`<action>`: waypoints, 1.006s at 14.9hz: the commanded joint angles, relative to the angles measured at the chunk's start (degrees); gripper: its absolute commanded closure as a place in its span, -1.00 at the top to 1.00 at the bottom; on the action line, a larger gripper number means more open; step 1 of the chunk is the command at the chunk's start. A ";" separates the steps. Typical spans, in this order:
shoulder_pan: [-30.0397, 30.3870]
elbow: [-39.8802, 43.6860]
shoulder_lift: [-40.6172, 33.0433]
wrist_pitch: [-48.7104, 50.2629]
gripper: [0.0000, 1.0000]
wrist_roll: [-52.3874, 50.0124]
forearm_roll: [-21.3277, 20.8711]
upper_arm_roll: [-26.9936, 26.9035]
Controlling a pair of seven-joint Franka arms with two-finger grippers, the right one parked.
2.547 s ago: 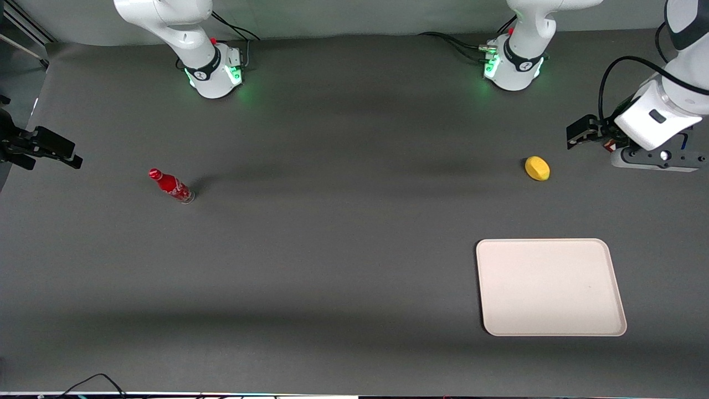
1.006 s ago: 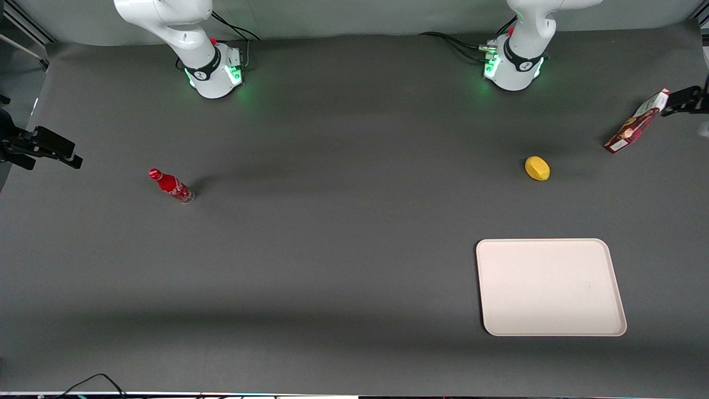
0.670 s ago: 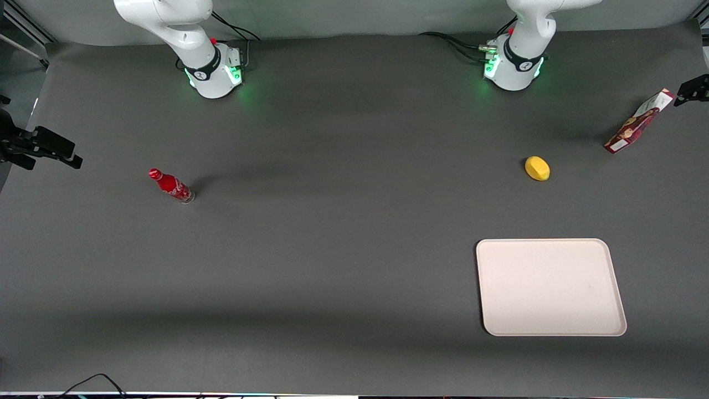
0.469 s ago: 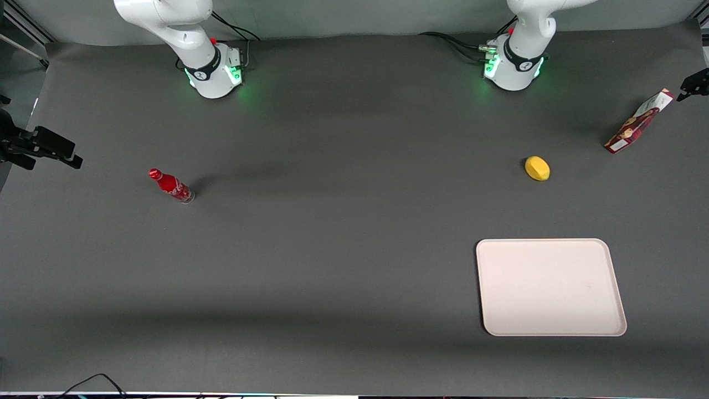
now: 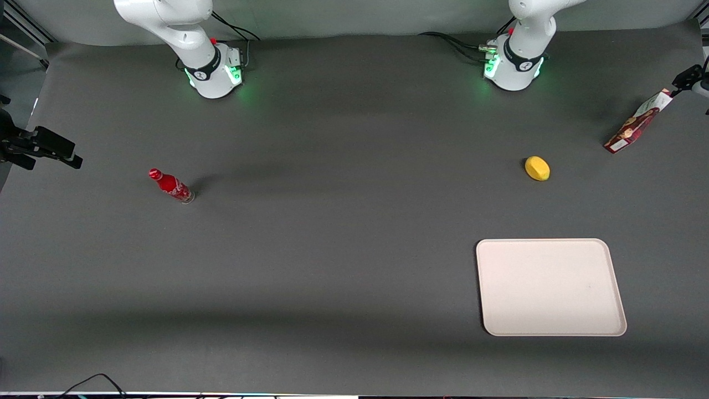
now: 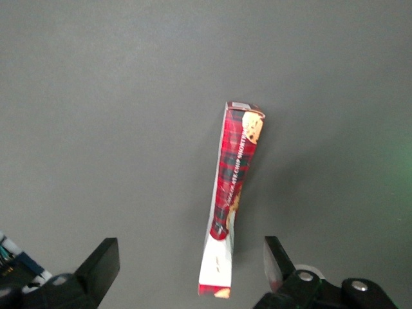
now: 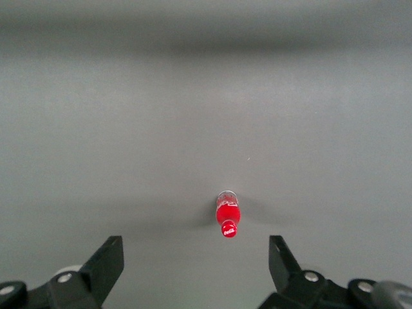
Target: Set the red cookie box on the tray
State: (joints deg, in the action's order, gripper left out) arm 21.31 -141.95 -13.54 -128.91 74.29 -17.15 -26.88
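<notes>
The red cookie box [image 5: 633, 125] lies flat at the working arm's end of the table, farther from the front camera than the tray [image 5: 549, 287]. In the left wrist view the red cookie box [image 6: 233, 193] shows its plaid side, with its white label end nearest the camera. The left gripper [image 5: 686, 81] hangs above the box's label end, at the edge of the front view. This gripper [image 6: 190, 257] is open, its black fingers [image 6: 102, 262] wide apart on either side of the box's label end, not touching it. The cream-white tray holds nothing.
A yellow lemon [image 5: 537, 168] lies between the box and the tray. A red soda bottle [image 5: 171, 185] stands toward the parked arm's end of the table, and the right wrist view also shows the bottle [image 7: 227, 217]. Two arm bases [image 5: 512, 61] sit along the table's back edge.
The left arm, which covered the box 2.5 s ago, has pulled back to the frame edge, uncovering it. Since 1.0 s ago the gripper has stayed near the box's label end; the box has not moved.
</notes>
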 commanded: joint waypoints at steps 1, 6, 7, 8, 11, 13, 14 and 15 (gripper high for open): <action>1.27 -3.06 3.86 -7.56 1.00 6.18 3.52 -0.79; 3.37 -4.13 10.45 -12.59 1.00 15.88 12.58 -1.94; 3.91 -4.30 11.25 -12.77 1.00 16.23 12.84 -1.86; 4.00 -4.30 11.60 -12.86 1.00 16.41 12.93 -1.86; 4.61 -4.22 13.88 -16.01 1.00 18.08 13.98 -1.94; 5.41 -4.30 15.64 -17.51 1.00 19.74 15.39 -1.86; 5.67 -4.30 16.87 -17.78 1.00 20.10 16.79 -1.86; 5.76 -4.30 17.92 -17.95 1.00 21.06 18.19 -1.86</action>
State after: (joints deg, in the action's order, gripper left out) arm 25.87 -145.91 1.45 -144.84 91.61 -2.72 -28.96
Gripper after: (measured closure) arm 0.000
